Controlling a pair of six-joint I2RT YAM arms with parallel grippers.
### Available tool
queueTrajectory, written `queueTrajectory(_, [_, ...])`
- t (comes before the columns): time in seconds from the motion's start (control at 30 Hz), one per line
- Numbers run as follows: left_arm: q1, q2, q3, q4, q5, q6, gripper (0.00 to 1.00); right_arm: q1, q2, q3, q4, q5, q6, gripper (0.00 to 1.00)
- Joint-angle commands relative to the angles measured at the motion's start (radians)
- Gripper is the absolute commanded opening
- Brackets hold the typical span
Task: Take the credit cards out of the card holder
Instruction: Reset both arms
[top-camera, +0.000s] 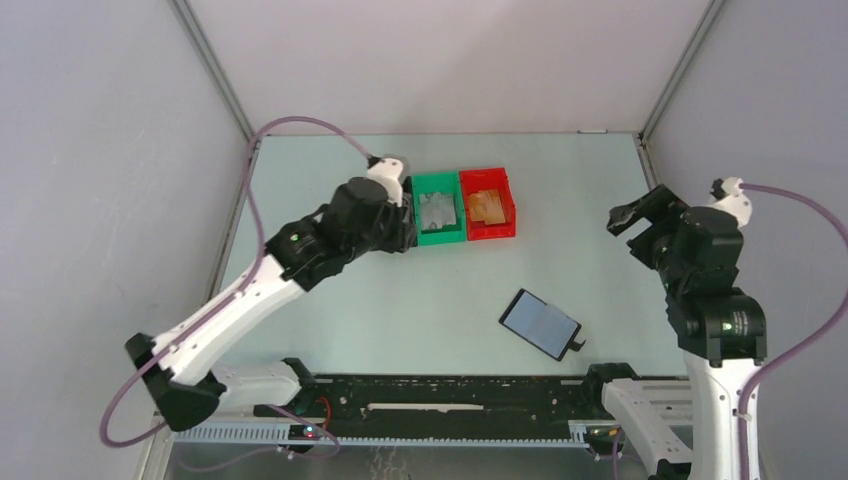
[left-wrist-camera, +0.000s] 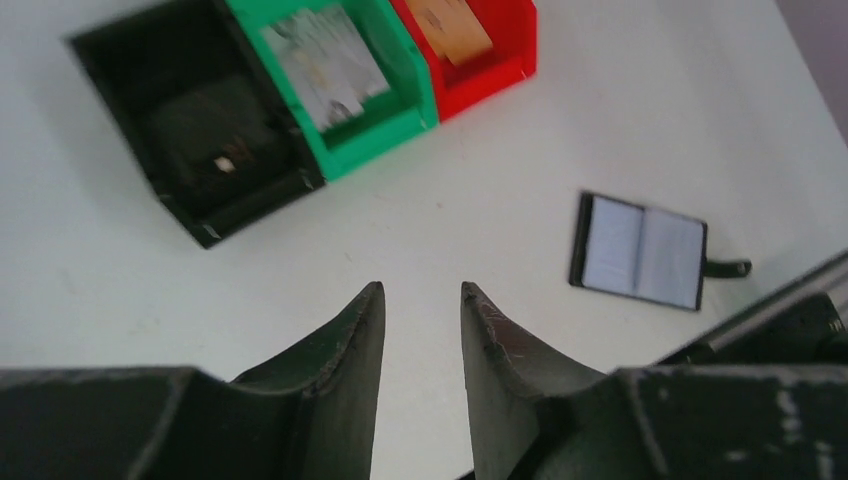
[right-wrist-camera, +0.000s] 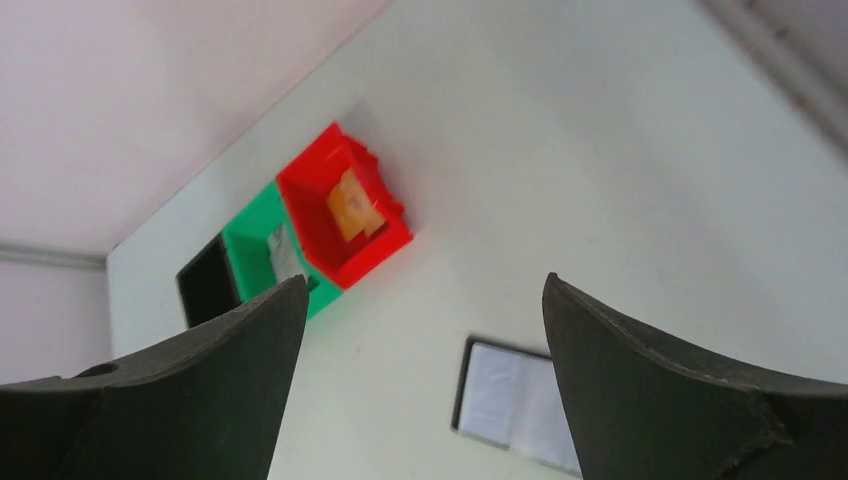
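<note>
Right gripper (right-wrist-camera: 425, 285), wide open and empty like the part-open left gripper (left-wrist-camera: 423, 290), should approach the splayed card holder (right-wrist-camera: 510, 400) squarely.

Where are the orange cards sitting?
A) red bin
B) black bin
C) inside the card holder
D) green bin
A: the top view shows the orange-tan cards lying inside the red bin, while the green bin next to it holds the grey cards.
</note>
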Motion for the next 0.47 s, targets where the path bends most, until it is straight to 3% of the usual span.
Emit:
queueTrajectory(0.0, [0.006,-0.130,0.033,0.003,-0.287,0.064,0.37,0.002,0.001,0.083,-0.046,0.199,-0.151,0.98])
queueTrajectory(0.07, [0.011,-0.197,0.019,0.005,-0.433,0.081,0.38,-0.001,-0.027,0.083,-0.019,0.204,-0.170,0.99])
queueTrajectory(0.1, [0.023,-0.229,0.012,0.004,-0.460,0.089,0.44,0.000,-0.044,0.083,-0.007,0.196,-0.174,1.00])
queueTrajectory(0.2, [0.086,-0.308,-0.007,-0.013,-0.448,0.098,0.53,-0.001,-0.092,0.083,0.016,0.189,-0.175,0.99])
queueTrajectory(0.3, [0.122,-0.372,-0.040,-0.017,-0.462,0.090,0.52,-0.001,-0.132,0.064,0.034,0.214,-0.170,1.00])
queueTrajectory(0.43, [0.149,-0.437,-0.096,0.026,-0.352,0.111,0.53,0.000,-0.137,0.056,0.029,0.243,-0.163,1.00])
